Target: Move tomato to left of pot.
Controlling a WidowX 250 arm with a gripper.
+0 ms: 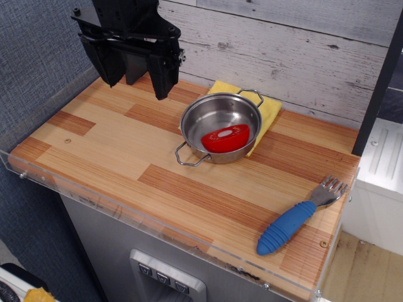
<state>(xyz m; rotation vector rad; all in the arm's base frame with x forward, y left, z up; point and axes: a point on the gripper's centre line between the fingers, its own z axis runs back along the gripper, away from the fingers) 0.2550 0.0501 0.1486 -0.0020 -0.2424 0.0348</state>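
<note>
The red half-tomato [225, 138] lies inside the shiny steel pot [210, 114], against its front right wall, with its white-centred cut face turned up. The pot stands near the back middle of the wooden table and has two wire loop handles. My black gripper [136, 78] hangs above the back left part of the table, to the left of the pot and well apart from it. Its two fingers are spread open and hold nothing.
A yellow cloth [271, 111] lies under and behind the pot. A fork with a blue handle [296, 221] lies near the front right corner. A clear plastic rim [126, 214] runs along the table's front and right edges. A plank wall stands behind.
</note>
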